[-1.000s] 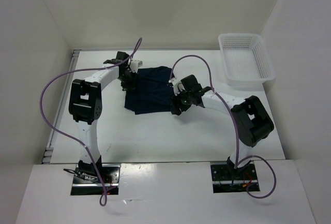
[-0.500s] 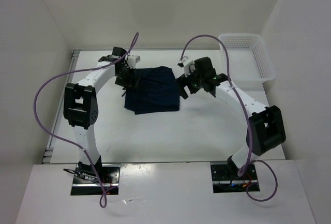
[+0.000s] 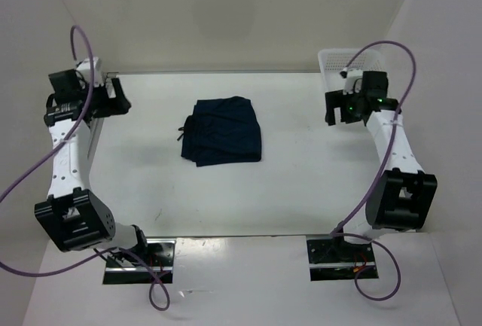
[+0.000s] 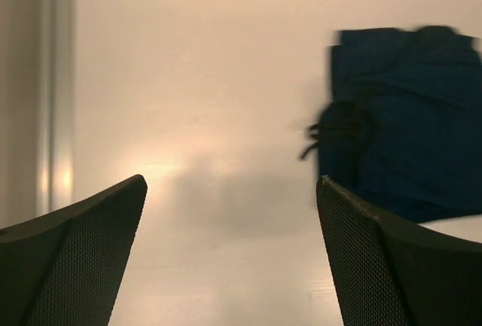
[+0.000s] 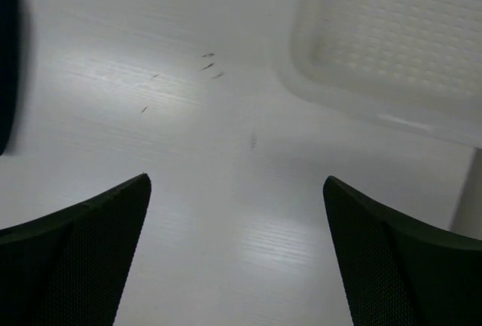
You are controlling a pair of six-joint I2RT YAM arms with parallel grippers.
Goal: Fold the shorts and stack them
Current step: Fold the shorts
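1. Left gripper (image 3: 119, 99): hanging well to the left of the shorts (image 3: 224, 132) and slightly farther back. Its fingers (image 4: 90, 254) are standing spread wide, released and gripping nothing. The wrist view is showing the shorts ahead and to the right of the fingers.
2. Table (image 3: 226, 198): white, carrying the shorts near its middle. Only tabletop is lying between the shorts and either gripper.
3. Shorts: dark navy, lying flat in a folded, roughly square bundle, touching neither gripper. The drawstring (image 3: 183, 129) is trailing off the left edge, on the side facing the left gripper.
4. Right gripper (image 3: 330, 109): hanging well to the right of the shorts, its fingers spread wide, released and holding nothing.
5. Basket (image 3: 335, 53): white mesh, sitting far right of the shorts and just behind the right gripper. The right arm is partly hiding it from above. The right wrist view is showing one corner of it ahead and to the right of the fingers.
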